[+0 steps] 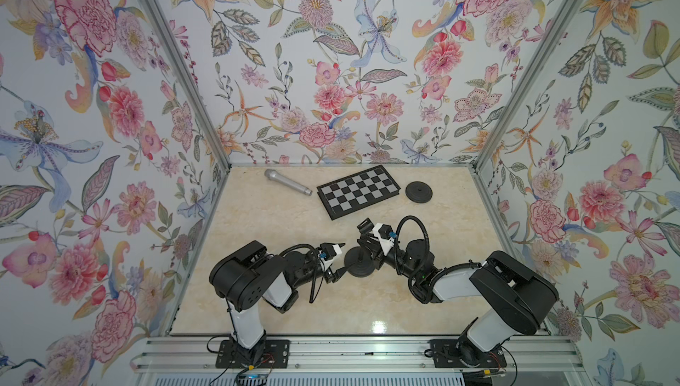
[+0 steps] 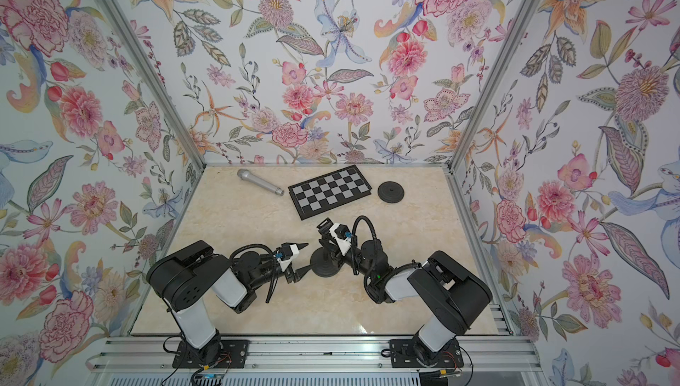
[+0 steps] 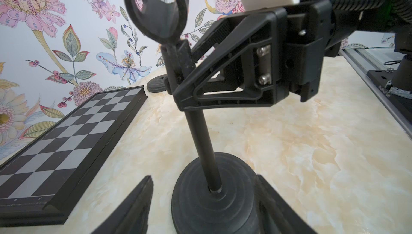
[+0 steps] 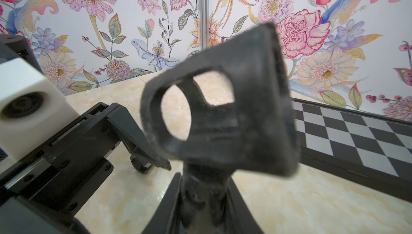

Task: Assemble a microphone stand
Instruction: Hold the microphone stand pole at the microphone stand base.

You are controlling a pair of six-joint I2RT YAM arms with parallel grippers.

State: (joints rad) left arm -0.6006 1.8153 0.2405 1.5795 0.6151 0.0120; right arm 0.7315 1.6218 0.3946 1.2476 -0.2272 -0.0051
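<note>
The pole (image 3: 204, 146) stands in its round base (image 3: 234, 188) mid-table, right gripper (image 3: 180, 90) clamped just under the clip (image 3: 156, 9), left gripper (image 1: 341, 259) spread apart facing the pole above the base; the stand seems joined, but next means closing the left gripper at it again

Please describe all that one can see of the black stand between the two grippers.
The stand is matte black, plastic-looking and dusty. Its round ridged base sits flat on the marble-pattern table; a thin pole rises from the centre socket to an open ring-shaped clip. The right gripper is shut on the pole just under the clip. The open left gripper faces the pole above the base; contact is unclear.
</note>
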